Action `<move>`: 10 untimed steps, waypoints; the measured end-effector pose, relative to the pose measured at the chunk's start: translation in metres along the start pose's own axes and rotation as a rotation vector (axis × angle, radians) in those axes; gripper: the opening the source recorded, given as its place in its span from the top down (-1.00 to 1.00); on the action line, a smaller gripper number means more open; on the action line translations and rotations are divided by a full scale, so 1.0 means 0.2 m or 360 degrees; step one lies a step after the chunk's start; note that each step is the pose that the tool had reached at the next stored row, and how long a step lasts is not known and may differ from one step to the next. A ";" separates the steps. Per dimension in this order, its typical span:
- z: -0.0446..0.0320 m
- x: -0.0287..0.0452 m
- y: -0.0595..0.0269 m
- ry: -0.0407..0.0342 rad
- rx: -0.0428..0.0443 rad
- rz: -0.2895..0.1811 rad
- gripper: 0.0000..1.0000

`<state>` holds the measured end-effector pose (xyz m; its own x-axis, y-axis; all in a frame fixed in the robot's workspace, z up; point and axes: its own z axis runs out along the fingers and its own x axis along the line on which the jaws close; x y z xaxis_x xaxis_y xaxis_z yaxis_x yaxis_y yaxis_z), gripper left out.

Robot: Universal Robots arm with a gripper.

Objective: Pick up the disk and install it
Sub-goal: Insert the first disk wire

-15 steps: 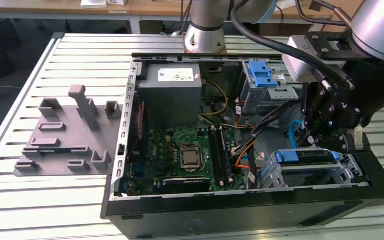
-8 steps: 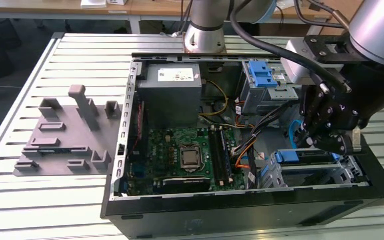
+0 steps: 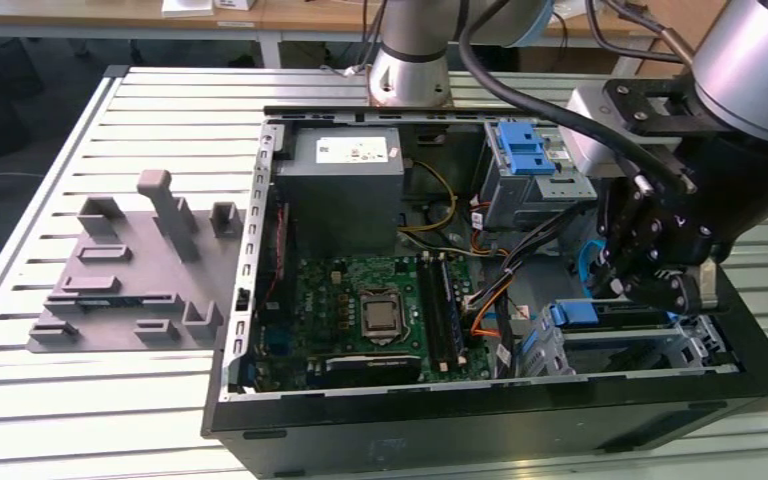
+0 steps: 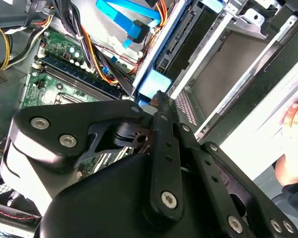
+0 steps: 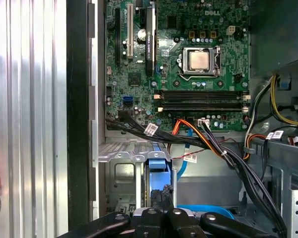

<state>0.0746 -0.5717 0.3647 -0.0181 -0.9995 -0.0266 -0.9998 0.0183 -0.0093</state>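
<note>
slatted metal table (image 3: pixel 37 200) with an open pc case (image 3: pixel 491 420) lying on it, a grey plastic rack (image 3: pixel 131 270) beside it on the exterior view's left. the arm (image 3: pixel 758 70) reaches over the case from the exterior view's right, down into the corner with the drive cage (image 3: pixel 698 345). the green board (image 3: pixel 357 290) is bare in the middle of the case, with cable bundles (image 5: pixel 223 148) running across to the cage.

the disk (image 3: pixel 611 315) sits on edge in a cage slot – its blue end (image 4: pixel 154 82) faces out toward the gripper (image 4: pixel 161 99).

the fingers (image 4: pixel 162 129) are pressed together with no gap and nothing pinched between them. in the second wrist view the tips look right up against the disk's blue end – contact likely, but i can't tell for certain.

a person's hand (image 4: pixel 295 119) rests on the table just outside the case wall.
</note>
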 end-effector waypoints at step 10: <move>0.007 0.000 -0.032 0.0000 0.0000 0.0000 0.79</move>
<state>0.0810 -0.5717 0.3634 -0.0181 -0.9995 -0.0269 -0.9998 0.0183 -0.0093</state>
